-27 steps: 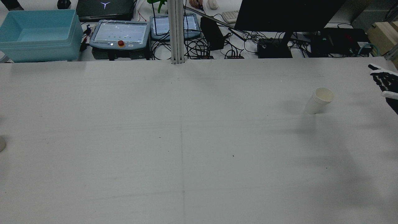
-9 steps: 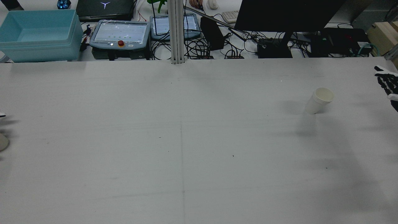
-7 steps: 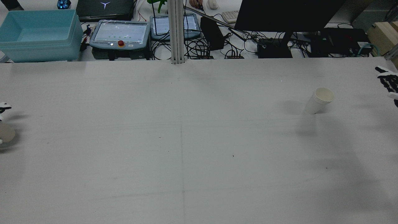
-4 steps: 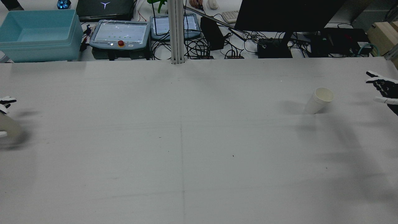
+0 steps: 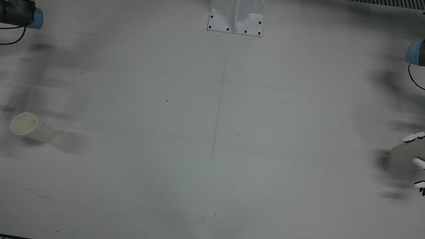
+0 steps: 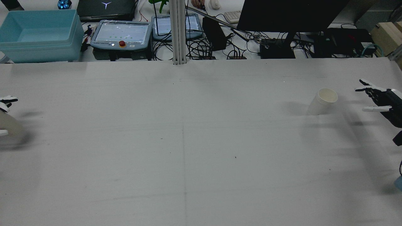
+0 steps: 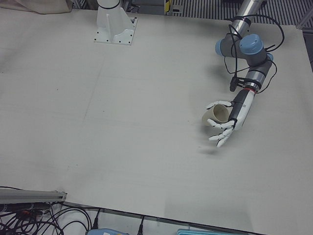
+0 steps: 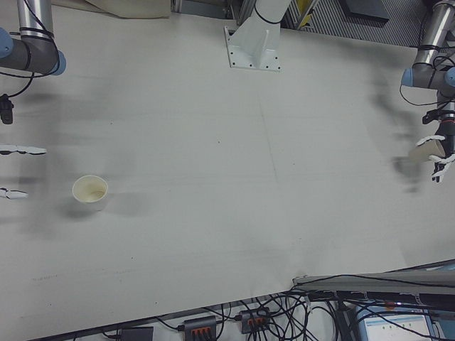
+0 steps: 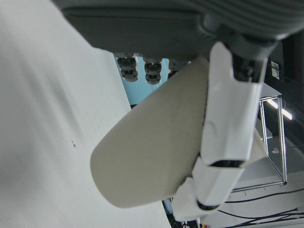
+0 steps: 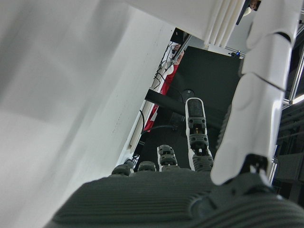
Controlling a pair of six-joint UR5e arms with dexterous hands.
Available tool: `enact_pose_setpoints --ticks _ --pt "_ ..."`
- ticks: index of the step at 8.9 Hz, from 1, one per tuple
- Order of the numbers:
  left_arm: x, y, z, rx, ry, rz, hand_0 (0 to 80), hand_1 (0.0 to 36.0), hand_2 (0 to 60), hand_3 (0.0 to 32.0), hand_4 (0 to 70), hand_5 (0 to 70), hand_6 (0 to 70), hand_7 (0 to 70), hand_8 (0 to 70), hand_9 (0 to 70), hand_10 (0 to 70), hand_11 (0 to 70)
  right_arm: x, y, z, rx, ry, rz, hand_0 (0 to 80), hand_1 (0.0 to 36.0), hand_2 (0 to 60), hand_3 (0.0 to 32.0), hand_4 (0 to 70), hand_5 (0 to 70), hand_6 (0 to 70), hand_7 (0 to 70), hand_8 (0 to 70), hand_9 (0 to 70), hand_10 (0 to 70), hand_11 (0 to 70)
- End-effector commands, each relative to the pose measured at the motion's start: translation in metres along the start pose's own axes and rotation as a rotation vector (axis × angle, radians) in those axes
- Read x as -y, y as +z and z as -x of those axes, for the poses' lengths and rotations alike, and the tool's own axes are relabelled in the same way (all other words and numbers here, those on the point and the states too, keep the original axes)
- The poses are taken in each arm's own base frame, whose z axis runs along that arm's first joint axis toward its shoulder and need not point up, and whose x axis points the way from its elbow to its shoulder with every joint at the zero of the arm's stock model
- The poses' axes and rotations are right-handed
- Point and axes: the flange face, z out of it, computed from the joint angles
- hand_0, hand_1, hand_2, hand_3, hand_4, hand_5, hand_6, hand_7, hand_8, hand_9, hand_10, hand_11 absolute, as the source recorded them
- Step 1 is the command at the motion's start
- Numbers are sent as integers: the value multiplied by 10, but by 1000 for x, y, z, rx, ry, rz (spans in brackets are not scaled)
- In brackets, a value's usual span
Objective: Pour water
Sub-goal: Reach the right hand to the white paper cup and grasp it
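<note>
The left hand [image 7: 226, 126] is wrapped around a paper cup [image 7: 218, 114], holding it up off the table [image 7: 122, 122]. Far across the table, the right hand [image 6: 378, 99] has its fingers spread apart, near another cup [image 6: 322, 101] that stands alone.
</note>
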Motion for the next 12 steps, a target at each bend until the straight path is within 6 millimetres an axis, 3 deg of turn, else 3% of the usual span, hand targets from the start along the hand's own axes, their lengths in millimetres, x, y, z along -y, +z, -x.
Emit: enact_pose_setpoints --ticks 1,4,6,7,8,9,10,11,12 --pt "3 -1 0 -7 0 -2 664 360 600 0 700 700 210 195 91 90 65 109 -37 32 -36 -21 -26 52 563 211 59 0 128 239 74 105 4 7 0 0" --pt "13 -4 1 -16 -1 -6 634 360 600 0 700 700 200 189 89 89 66 110 -74 51 -86 -29 -22 84 577 222 70 0 138 250 83 120 6 10 0 0" --pt "16 -6 1 -16 -1 -6 629 360 600 0 700 700 198 185 89 88 66 110 -94 60 -109 -15 -9 95 579 226 76 0 133 254 88 129 7 11 0 0" --pt "16 -6 1 -17 -3 -5 623 359 600 0 700 700 197 184 89 87 65 108 -103 63 -115 -4 -1 99 583 230 85 0 138 257 91 133 8 12 0 0" --pt "16 -6 0 -19 -4 -2 623 358 600 0 700 700 198 182 88 87 65 107 -129 70 -107 1 -11 99 591 239 101 0 166 274 100 151 10 16 0 0" --pt "15 -6 0 -20 -6 -1 625 359 600 0 700 700 200 182 90 88 64 107 -149 69 -97 -15 -39 65 644 277 167 0 242 343 155 250 38 64 3 20" --pt "14 -6 0 -19 -6 1 634 360 600 0 700 700 203 184 91 89 63 106 -157 69 -92 -20 -45 51 800 358 330 0 343 622 343 509 229 320 132 221" --pt "11 -5 -1 -20 -9 5 637 360 600 0 700 700 202 184 91 88 63 105 -160 69 -90 -17 -39 54 800 360 442 0 351 700 446 644 373 503 277 428" --pt "8 -5 -1 -15 -21 -4 639 360 600 0 700 700 203 184 91 88 62 104 -172 72 -84 -1 -22 74 800 360 515 0 361 700 515 700 453 607 376 555"
